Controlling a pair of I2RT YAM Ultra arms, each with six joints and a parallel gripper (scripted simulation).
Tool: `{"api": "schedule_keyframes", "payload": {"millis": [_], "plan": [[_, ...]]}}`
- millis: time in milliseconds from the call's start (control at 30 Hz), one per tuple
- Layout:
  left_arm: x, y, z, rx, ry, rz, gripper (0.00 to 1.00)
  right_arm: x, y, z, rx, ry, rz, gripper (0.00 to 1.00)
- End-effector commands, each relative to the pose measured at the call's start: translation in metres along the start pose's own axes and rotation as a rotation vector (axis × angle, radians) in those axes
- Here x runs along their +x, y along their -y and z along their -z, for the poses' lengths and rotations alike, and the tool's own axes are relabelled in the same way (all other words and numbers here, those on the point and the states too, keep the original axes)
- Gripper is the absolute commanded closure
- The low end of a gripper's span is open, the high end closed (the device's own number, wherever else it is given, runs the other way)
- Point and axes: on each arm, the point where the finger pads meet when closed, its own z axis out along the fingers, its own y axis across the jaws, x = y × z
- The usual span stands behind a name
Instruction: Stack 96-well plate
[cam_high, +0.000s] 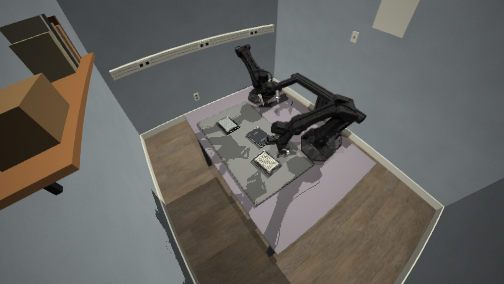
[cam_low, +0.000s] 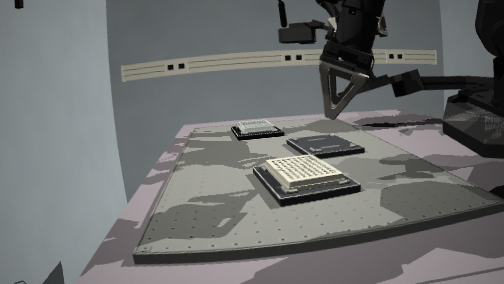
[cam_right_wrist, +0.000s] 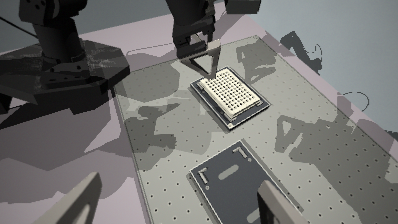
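A white 96-well plate [cam_high: 266,162] sits in the nest N1 at the near end of the grey board. It also shows in the exterior view [cam_low: 305,172] and in the right wrist view [cam_right_wrist: 230,92]. A second plate [cam_high: 227,124] [cam_low: 257,127] sits flat in the nest N2 at the far end. My left gripper [cam_high: 281,148] [cam_right_wrist: 210,63] is open and empty. It hovers above the arm-side edge of the N1 plate, clear of it. My right gripper [cam_right_wrist: 183,182] is open and empty, high above the table. The cut corners are too small to tell.
An empty dark nest [cam_high: 257,136] lies between the two plates, below my right gripper [cam_right_wrist: 240,187]. The left arm's base [cam_high: 320,140] stands beside the board near N1. The right arm's base [cam_high: 260,94] stands at the far end. The table's edge drops to a wooden floor.
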Motion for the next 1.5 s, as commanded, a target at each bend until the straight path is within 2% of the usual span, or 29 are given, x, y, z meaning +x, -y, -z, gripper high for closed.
{"api": "schedule_keyframes", "payload": {"millis": [0,233,333,633,700,833,1133,1467], "plan": [[0.001,0.004,-0.004,0.0,0.007,-0.008,0.0,-0.013,0.002,0.006,0.039,0.06,-0.025,0.0],[0.001,0.004,-0.004,0.0,0.007,-0.008,0.0,-0.016,0.002,0.006,0.04,0.065,-0.023,0.0],[0.001,0.006,-0.003,0.021,-0.007,-0.065,0.0,-0.016,0.002,0.006,0.04,0.065,-0.023,0.0],[-0.007,-0.001,-0.018,0.064,-0.156,-0.478,0.0,-0.016,0.004,0.004,0.046,0.061,-0.02,0.0],[-0.007,-0.001,-0.018,0.064,-0.156,-0.478,0.0,-0.016,0.004,0.004,0.046,0.061,-0.02,0.0],[-0.012,-0.006,-0.027,0.076,-0.232,-0.674,0.0,-0.016,0.004,0.004,0.046,0.061,-0.02,0.0],[-0.03,-0.01,-0.046,0.102,-0.352,-0.993,0.0,-0.016,0.004,0.004,0.046,0.061,-0.02,0.0],[-0.041,-0.003,-0.054,0.113,-0.345,-1.026,0.0,-0.016,0.004,0.004,0.046,0.061,-0.02,0.0]]}}
